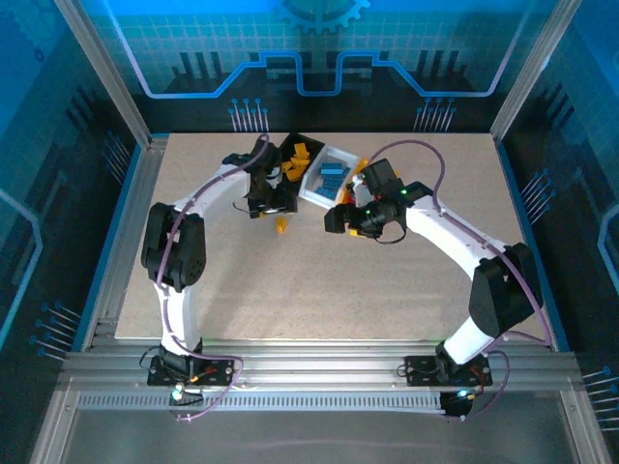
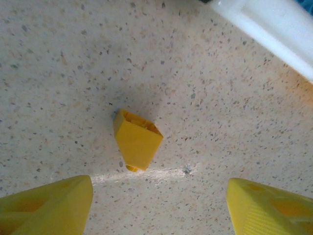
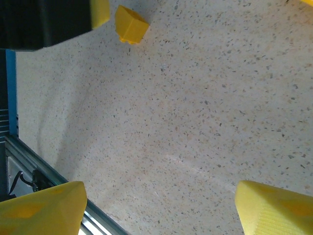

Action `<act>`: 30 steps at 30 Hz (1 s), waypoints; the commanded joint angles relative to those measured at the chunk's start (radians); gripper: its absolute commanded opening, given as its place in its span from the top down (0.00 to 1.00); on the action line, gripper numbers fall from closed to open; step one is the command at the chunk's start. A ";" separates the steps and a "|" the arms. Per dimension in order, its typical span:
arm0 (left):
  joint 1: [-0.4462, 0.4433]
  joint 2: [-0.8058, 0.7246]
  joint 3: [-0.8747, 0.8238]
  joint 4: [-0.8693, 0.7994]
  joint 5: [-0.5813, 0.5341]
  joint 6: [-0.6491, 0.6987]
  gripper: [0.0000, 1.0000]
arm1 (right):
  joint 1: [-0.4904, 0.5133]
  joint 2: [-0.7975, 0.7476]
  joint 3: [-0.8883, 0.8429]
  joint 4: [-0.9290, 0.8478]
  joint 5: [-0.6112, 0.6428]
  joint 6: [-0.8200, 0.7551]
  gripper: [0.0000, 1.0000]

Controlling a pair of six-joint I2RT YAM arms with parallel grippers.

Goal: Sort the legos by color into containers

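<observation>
From above, a black plastic bin [image 1: 288, 139] holding orange-yellow bricks [image 1: 300, 155] adjoined a white plastic bin [image 1: 311, 191] holding blue bricks [image 1: 331, 174]. One small orange-yellow plastic brick [image 1: 281, 224] lay loose on the speckled tabletop [image 1: 242, 290] near them. At the left wrist, the left gripper [image 2: 160, 190] stood wide and empty, the smooth, hollow-bottomed brick tipped over ahead of it. Pick-up seemed in hand, calling for descent and closing across flat faces. At the right wrist, the right gripper [image 3: 161, 191] gaped wide, holding nothing.

bright even overhead light, blue cast at edges; wrist views sharp, soft shadows.
</observation>
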 commanded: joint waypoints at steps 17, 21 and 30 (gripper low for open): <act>-0.043 0.136 0.034 -0.016 -0.055 -0.041 0.32 | 0.015 -0.078 -0.031 -0.017 0.032 0.001 0.20; -0.043 0.183 0.076 -0.036 -0.076 -0.029 0.33 | 0.013 -0.102 -0.057 -0.017 0.039 0.004 0.20; -0.039 0.232 0.138 -0.095 -0.160 -0.020 0.35 | 0.010 -0.124 -0.087 -0.011 0.039 0.007 0.20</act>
